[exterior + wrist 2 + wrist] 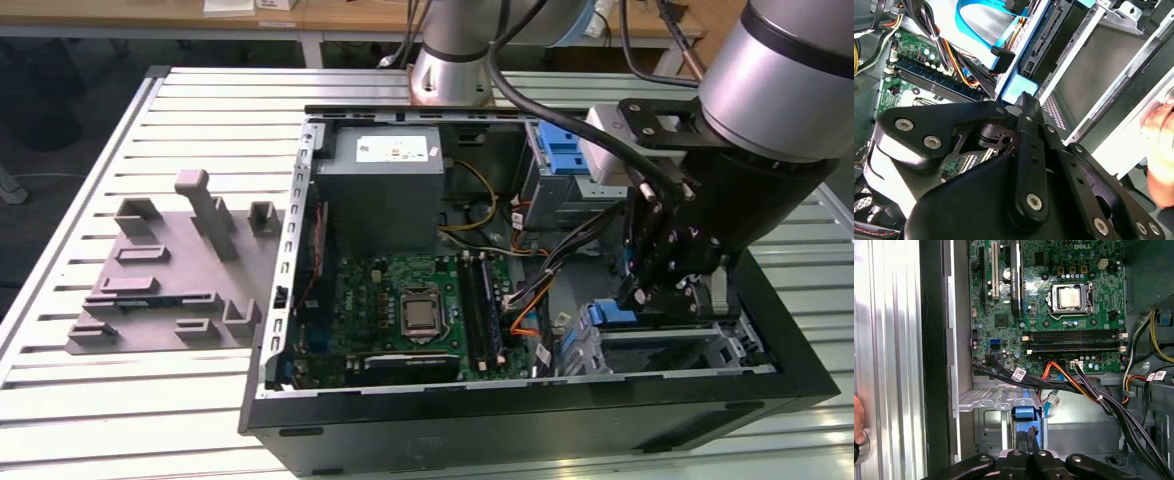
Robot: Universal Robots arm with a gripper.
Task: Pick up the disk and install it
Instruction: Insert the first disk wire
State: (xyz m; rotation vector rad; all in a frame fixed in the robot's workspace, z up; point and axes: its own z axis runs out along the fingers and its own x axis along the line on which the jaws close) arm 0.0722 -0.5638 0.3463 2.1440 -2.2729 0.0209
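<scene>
Disk (1024, 412) sat on edge in the drive cage (999, 399) beside the motherboard (1049, 300), its blue carrier next to the closed tool (1027, 446); it looked rigid, fairly heavy, shock-sensitive, best held by that frame

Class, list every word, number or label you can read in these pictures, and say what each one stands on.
No text here can be quoted reliably.
Sticker on the power supply: print too small to read.
Tags on the cables: too small to read.
Logo at the motherboard edge: a brand mark, not quoted.
Fine white lettering across the motherboard: too small to read.
</scene>
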